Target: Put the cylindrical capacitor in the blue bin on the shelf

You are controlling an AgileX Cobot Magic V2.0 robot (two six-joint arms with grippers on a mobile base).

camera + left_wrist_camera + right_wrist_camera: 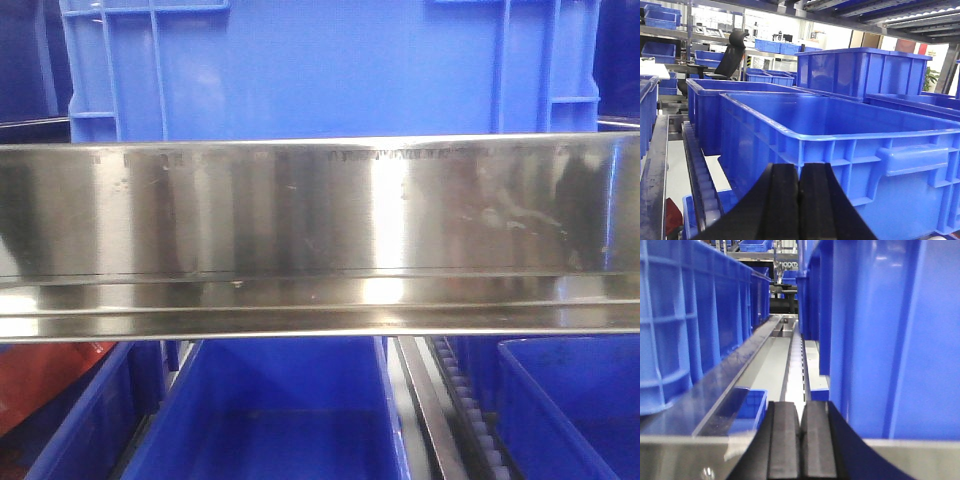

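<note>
The cylindrical capacitor is out of view in every frame. The shelf's shiny steel front rail (320, 220) runs across the front view, with a large blue bin (330, 70) standing on the shelf behind it. In the left wrist view my left gripper (800, 167) is shut, its black pads pressed together with nothing between them, just in front of a blue bin's near wall (840, 150). My right gripper (800, 407) is also shut with nothing visible in it. It hangs over the steel rail (685, 455), pointing down the gap between two rows of bins. Neither gripper shows in the front view.
Below the rail stand more blue bins (270, 410) (570, 400) and a grey roller track (470, 410). A taller blue bin (865, 70) sits behind the near one, and rollers (697, 170) run along its left. Blue bin walls (685, 315) (880, 330) flank the right gripper.
</note>
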